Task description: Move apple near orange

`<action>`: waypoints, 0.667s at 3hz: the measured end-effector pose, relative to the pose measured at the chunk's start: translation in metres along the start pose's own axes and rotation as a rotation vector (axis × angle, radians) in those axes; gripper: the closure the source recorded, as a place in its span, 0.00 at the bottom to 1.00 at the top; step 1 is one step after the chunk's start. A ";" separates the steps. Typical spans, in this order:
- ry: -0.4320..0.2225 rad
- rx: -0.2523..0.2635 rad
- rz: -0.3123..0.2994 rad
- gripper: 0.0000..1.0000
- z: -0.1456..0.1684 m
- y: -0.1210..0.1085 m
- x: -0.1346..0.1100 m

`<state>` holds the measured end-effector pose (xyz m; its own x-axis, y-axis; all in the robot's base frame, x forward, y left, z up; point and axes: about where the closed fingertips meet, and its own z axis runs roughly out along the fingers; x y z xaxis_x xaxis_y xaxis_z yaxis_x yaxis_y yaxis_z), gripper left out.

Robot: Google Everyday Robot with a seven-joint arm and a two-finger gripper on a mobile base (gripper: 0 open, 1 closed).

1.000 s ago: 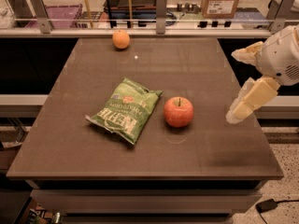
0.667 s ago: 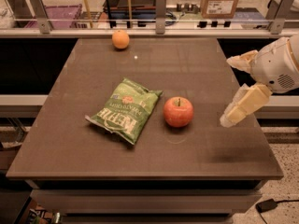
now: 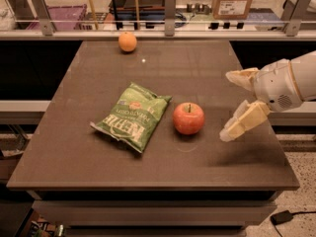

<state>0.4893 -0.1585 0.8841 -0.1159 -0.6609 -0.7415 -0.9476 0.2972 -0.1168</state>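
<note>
The red apple (image 3: 188,118) with a short dark stem sits on the brown table (image 3: 163,73), right of centre. The orange (image 3: 127,41) rests at the table's far edge, left of centre, well away from the apple. My gripper (image 3: 231,104) comes in from the right, above the table, a short way right of the apple. Its two cream fingers (image 3: 244,121) are spread wide apart and hold nothing.
A green chip bag (image 3: 131,115) lies just left of the apple, between it and the table's left side. A glass rail with metal posts (image 3: 170,6) runs behind the far edge. A cardboard box (image 3: 232,0) stands beyond it.
My gripper has moved left and a little lower, closer to the apple. The apple, orange and chip bag have not moved.
</note>
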 end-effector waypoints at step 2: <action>-0.115 -0.048 -0.002 0.00 0.029 -0.004 -0.009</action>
<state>0.5031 -0.1337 0.8726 -0.0821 -0.5774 -0.8123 -0.9613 0.2611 -0.0884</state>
